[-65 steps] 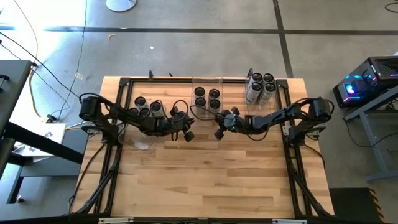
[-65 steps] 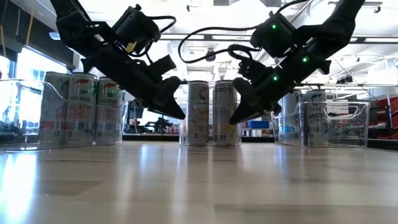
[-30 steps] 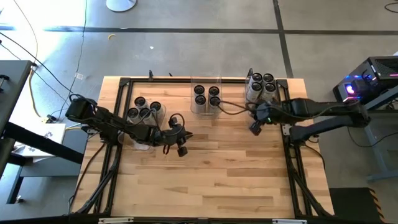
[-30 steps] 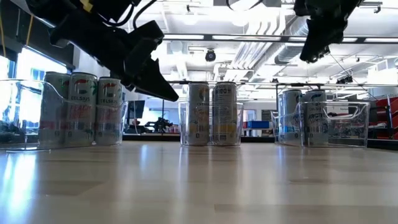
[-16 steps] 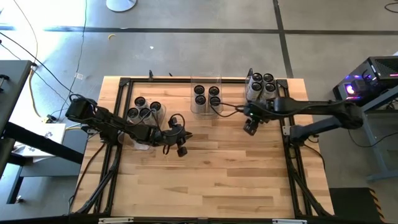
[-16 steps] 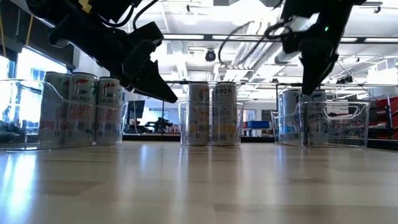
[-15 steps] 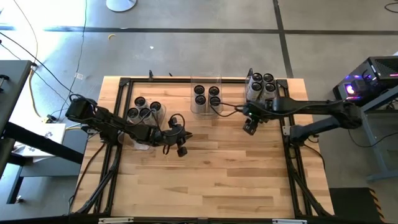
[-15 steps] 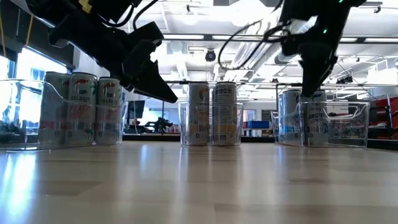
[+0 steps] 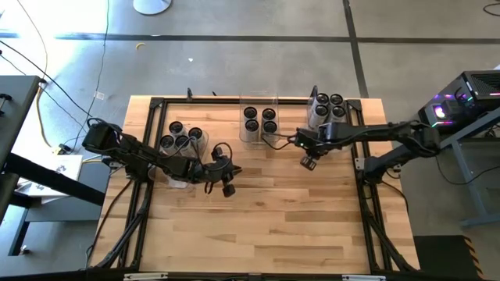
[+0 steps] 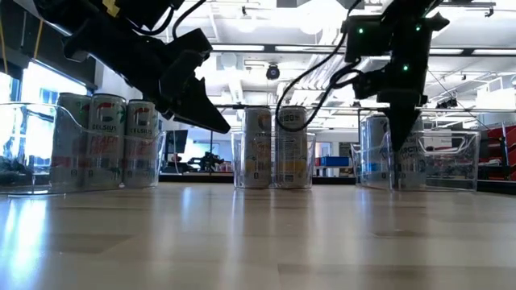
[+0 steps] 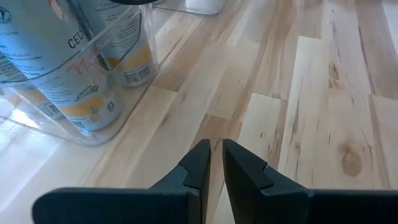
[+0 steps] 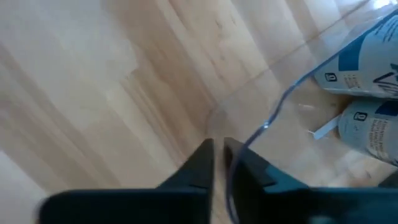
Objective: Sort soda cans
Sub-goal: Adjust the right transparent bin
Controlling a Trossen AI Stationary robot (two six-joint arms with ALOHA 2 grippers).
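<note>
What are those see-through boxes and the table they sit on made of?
The bins look like clear, glossy hard plastic: the soda cans show straight through the walls, and the rims catch the light. The table looks like pale wooden planks with grain and knots, smoothly finished, since it mirrors the cans faintly.

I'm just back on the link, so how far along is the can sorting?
Sorting looks done: all soda cans stand in three clear bins, four in the left bin, four in the middle bin, four in the right bin. None shows loose on the table. Nothing is in hand: the left gripper is shut and empty, and the right gripper is still closing at the rim of the right bin. No loose can is left to move.
</note>
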